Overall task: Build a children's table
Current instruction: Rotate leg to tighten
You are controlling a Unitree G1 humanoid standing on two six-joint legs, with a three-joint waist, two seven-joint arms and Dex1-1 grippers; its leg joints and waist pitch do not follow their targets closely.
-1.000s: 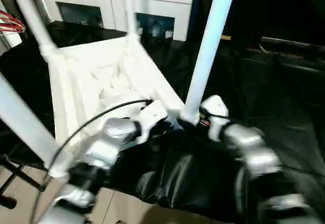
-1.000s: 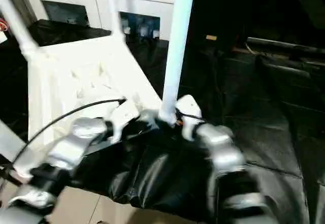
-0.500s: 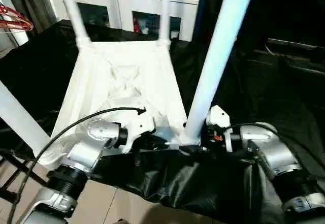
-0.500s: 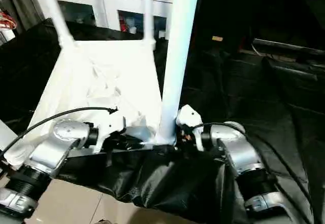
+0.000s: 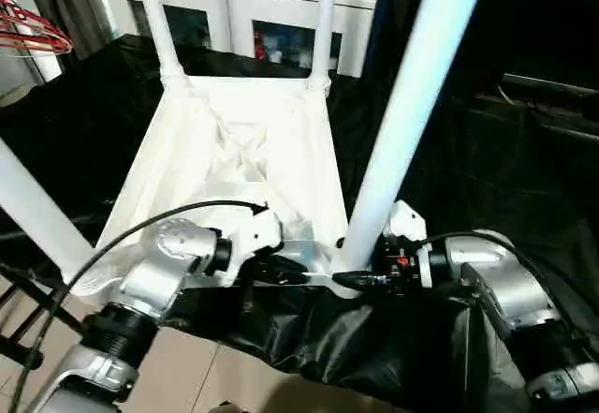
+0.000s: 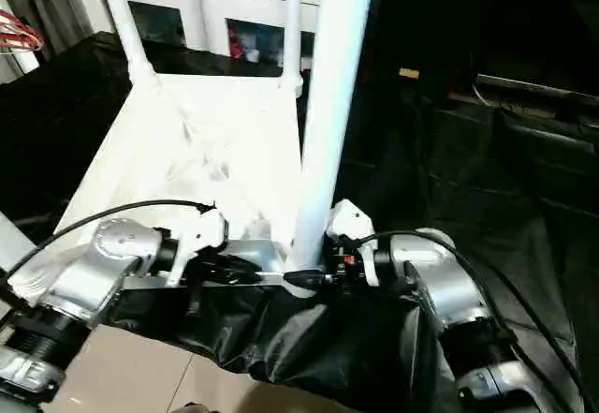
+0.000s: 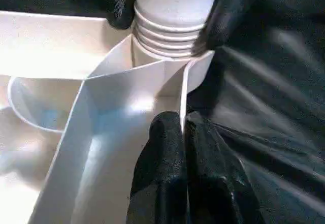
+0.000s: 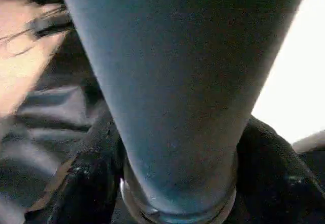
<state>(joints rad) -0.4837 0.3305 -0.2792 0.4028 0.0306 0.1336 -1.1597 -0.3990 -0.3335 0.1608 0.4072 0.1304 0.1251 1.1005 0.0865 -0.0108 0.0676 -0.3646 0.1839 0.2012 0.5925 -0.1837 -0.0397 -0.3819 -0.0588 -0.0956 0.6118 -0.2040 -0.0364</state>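
The left fingers (image 7: 167, 148) pinch the tabletop (image 5: 234, 151) rim at its near corner, the right fingers (image 8: 91, 178) straddle the leg (image 5: 402, 132) base; light, stiff, slick plastic, best held low.

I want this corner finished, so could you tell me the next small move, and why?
Probably turn the near right leg further into its corner socket with the right gripper, which sits at the leg's base: several threads show above the socket, so it looks not fully seated, while the left gripper pinches the tabletop rim.
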